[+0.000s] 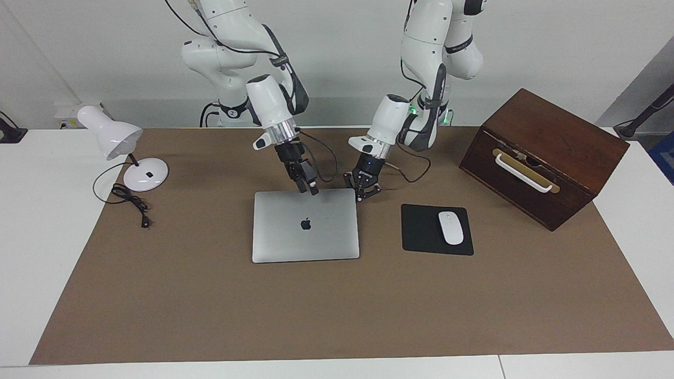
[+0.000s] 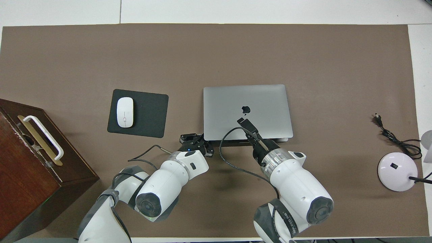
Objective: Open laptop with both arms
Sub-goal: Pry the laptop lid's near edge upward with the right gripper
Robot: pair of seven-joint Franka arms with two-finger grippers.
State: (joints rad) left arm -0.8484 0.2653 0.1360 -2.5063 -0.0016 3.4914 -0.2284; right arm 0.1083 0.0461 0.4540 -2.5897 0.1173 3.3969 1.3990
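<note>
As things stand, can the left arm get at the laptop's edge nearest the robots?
Probably yes: the left gripper, shut, hangs at the laptop corner on that edge, nothing between them. The right gripper is over the same edge.

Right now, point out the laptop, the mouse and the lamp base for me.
laptop (image 1: 295, 239): facing view, bare lid below the apple logo.
mouse (image 1: 451, 227): facing view, middle of its white top, on the black mouse pad (image 1: 421, 231).
lamp base (image 1: 146, 175): facing view, round white foot.
</note>
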